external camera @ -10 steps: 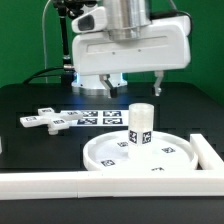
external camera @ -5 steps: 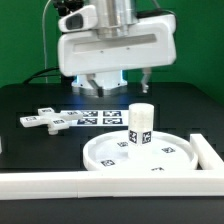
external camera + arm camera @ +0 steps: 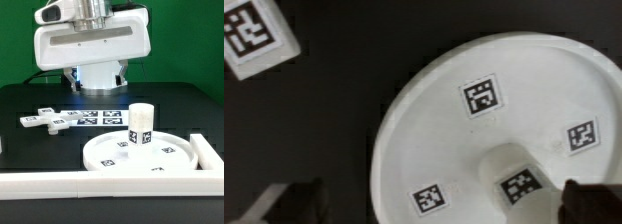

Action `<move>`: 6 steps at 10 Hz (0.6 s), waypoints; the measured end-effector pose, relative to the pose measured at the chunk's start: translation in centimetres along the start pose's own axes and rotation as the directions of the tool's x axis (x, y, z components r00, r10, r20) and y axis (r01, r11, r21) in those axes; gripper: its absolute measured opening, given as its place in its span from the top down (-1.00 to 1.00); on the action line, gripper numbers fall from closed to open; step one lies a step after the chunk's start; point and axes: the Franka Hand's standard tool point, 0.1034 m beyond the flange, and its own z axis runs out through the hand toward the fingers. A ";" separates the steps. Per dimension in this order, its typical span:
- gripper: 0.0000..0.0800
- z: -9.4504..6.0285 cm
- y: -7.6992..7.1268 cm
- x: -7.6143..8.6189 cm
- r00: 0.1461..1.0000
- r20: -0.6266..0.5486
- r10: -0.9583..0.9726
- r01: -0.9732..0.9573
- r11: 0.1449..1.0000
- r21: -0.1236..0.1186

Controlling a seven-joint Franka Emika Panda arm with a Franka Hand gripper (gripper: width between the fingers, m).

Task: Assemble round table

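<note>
The large rimmed round disc (image 3: 150, 158) lies flat on the black table at the exterior view's right. The short cylinder post (image 3: 140, 125) stands upright on it. The flat cross-shaped piece (image 3: 42, 121) lies on the table at the exterior view's left. My gripper (image 3: 98, 84) hangs high above the table, over the side of the disc toward the exterior view's left, open and empty. In the wrist view my gripper (image 3: 438, 205) looks down on the disc (image 3: 455, 130) and the post (image 3: 530, 180), with both dark fingertips (image 3: 288, 200) spread wide apart.
The marker board (image 3: 95, 117) lies flat beside the cross-shaped piece and behind the disc. Long white border bars run along the table's front (image 3: 40, 181) and the exterior view's right side (image 3: 210, 152). A white tagged corner (image 3: 251, 35) shows in the wrist view.
My gripper has moved toward the exterior view's left and a little up, away from above the post. The disc, post and cross-shaped piece have not moved.
</note>
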 end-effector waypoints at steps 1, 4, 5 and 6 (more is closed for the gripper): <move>-0.62 0.0 0.1 0.0 1.000 0.000 0.001 -0.001 1.000 0.000; -0.62 -0.2 3.8 -1.2 0.992 -0.017 0.128 -0.128 0.992 -0.020; -0.62 -0.1 5.3 -2.7 0.970 -0.035 0.241 -0.242 0.970 -0.035; -0.62 0.2 6.5 -4.0 0.962 -0.026 0.273 -0.274 0.961 -0.042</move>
